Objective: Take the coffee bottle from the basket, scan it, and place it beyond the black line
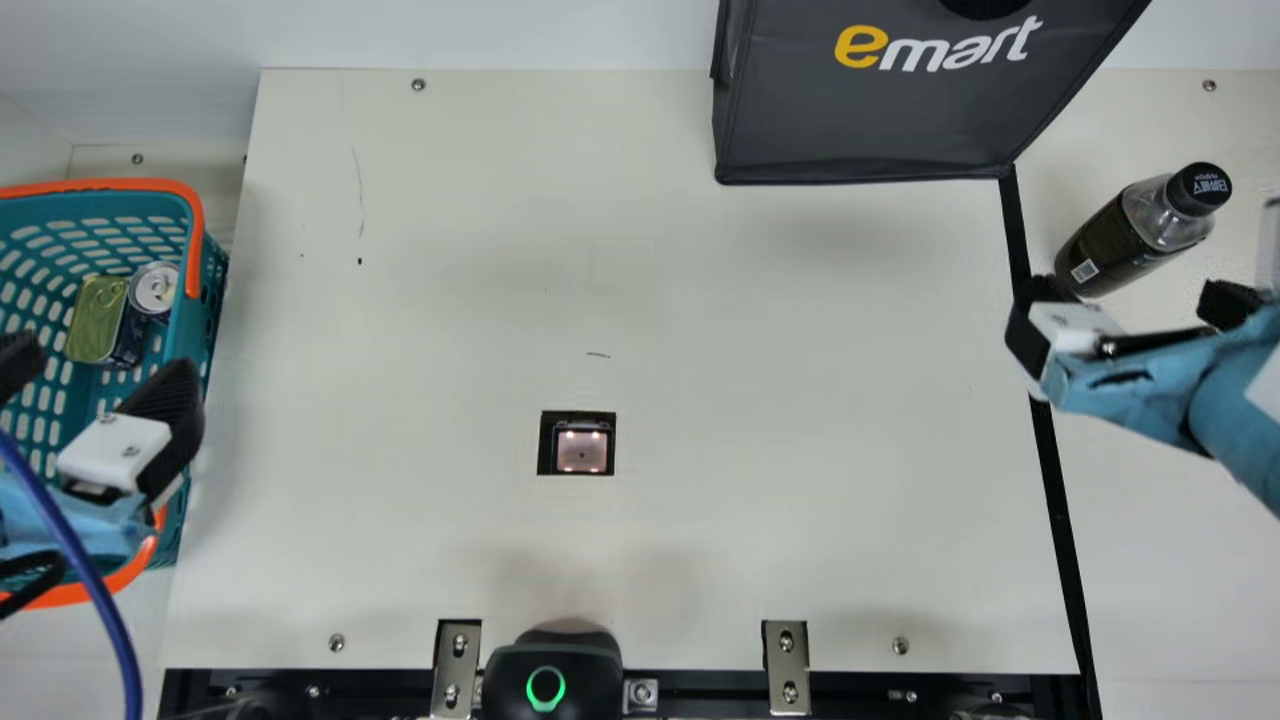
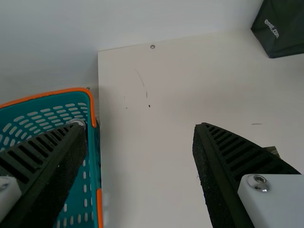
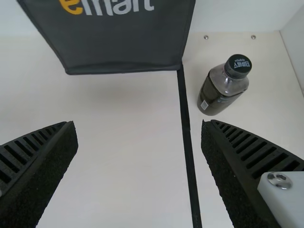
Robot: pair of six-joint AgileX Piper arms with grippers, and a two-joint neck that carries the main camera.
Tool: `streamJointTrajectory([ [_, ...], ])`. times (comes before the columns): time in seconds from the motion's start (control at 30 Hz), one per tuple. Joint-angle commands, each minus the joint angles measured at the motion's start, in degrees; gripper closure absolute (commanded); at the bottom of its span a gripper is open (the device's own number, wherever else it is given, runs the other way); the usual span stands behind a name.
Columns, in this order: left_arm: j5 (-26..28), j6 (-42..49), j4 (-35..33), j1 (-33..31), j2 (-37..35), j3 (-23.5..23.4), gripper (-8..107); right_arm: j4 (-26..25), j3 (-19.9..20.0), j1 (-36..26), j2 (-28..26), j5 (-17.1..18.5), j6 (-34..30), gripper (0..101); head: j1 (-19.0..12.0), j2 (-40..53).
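Over basket (image 1: 110, 184) at left: left claw (image 1: 100, 372), spread wide. At right, by black line (image 1: 1060, 530): right claw (image 1: 1135, 300), empty and wide. Beyond black line, far right: coffee bottle (image 1: 1135, 235), standing. Probably weighty, smooth, slightly squeezable, hardly fragile; best gripped around labelled body (image 3: 211, 97), below cap (image 3: 238, 65).

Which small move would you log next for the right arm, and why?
Probably a small retreat of the right end effector away from the coffee bottle: the bottle stands beyond the black line, and the open end effector holds nothing. Backing off would likely lower the risk of knocking it.
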Motion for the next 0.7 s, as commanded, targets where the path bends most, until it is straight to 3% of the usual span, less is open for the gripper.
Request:
streamJointTrajectory([
  [0.0,0.6,-3.0,2.1,-1.1,0.2,-1.0,9,0.0,-0.1,0.3,-2.7,2.1,-0.1,10,-1.5,0.1],
  [0.2,2.7,-9.0,6.7,-4.5,0.8,-4.0,9,-0.3,-0.6,1.7,-8.4,6.6,-0.8,10,-1.5,0.1],
  [0.67,6.2,-19.5,14.9,-10.7,1.8,-9.3,9,-0.3,-0.6,1.7,-8.8,7.1,-0.8,10,-1.5,0.1],
])
